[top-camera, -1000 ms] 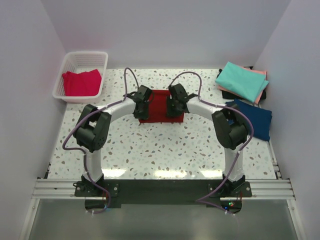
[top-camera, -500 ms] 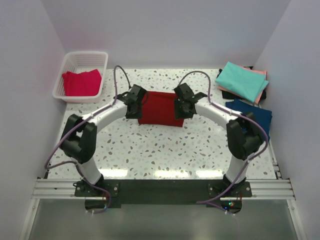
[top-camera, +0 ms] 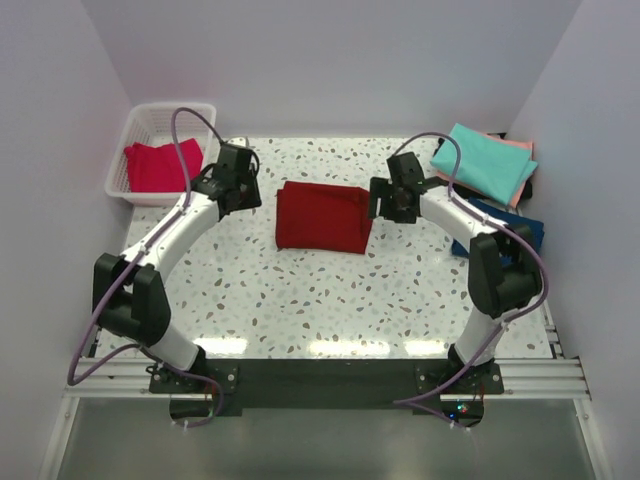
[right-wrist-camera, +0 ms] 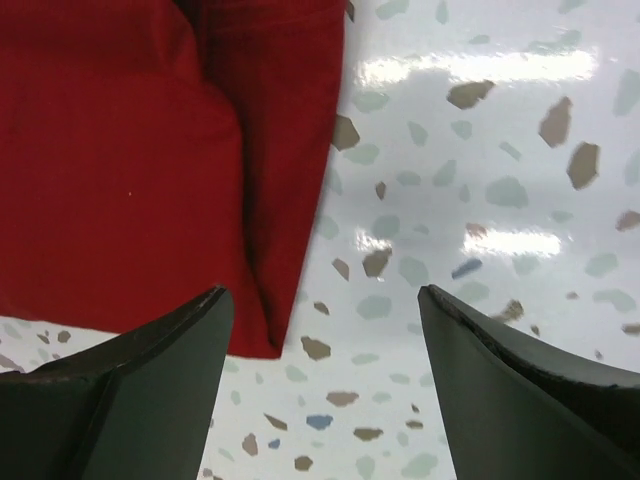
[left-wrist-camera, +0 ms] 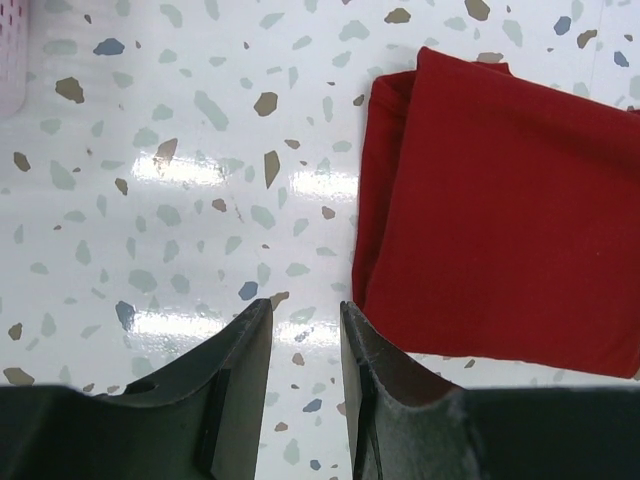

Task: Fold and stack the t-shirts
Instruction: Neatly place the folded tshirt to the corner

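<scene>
Left claw jaws narrowly parted — right claw jaws spread wide; both pointing downward.

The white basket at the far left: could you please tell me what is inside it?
A pinkish-red t-shirt lies loosely bunched inside the white basket, covering most of its floor. Whether anything lies beneath the shirt cannot be seen.

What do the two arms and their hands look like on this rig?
Both the left arm and right arm have white tubular links with bulky black joints. A thin mauve cable runs along each. The left hand and right hand are black, with tapered wedge-shaped fingers.
</scene>
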`<act>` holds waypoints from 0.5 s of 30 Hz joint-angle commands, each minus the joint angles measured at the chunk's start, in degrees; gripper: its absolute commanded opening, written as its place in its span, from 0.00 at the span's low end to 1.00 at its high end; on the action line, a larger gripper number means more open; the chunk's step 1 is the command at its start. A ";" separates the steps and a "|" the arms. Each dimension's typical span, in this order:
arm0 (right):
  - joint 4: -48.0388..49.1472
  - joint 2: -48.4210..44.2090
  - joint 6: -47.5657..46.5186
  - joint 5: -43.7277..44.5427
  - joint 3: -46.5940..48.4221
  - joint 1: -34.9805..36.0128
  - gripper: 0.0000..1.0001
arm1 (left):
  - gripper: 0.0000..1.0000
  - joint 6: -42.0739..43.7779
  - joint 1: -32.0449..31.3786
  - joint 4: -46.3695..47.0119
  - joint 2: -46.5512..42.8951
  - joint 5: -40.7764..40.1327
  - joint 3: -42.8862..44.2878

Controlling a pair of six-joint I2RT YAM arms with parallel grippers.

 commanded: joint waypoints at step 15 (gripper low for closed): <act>23.26 12.51 5.19 -26.60 -6.60 -5.11 0.84 | 0.38 4.42 3.18 5.60 2.73 8.64 -2.78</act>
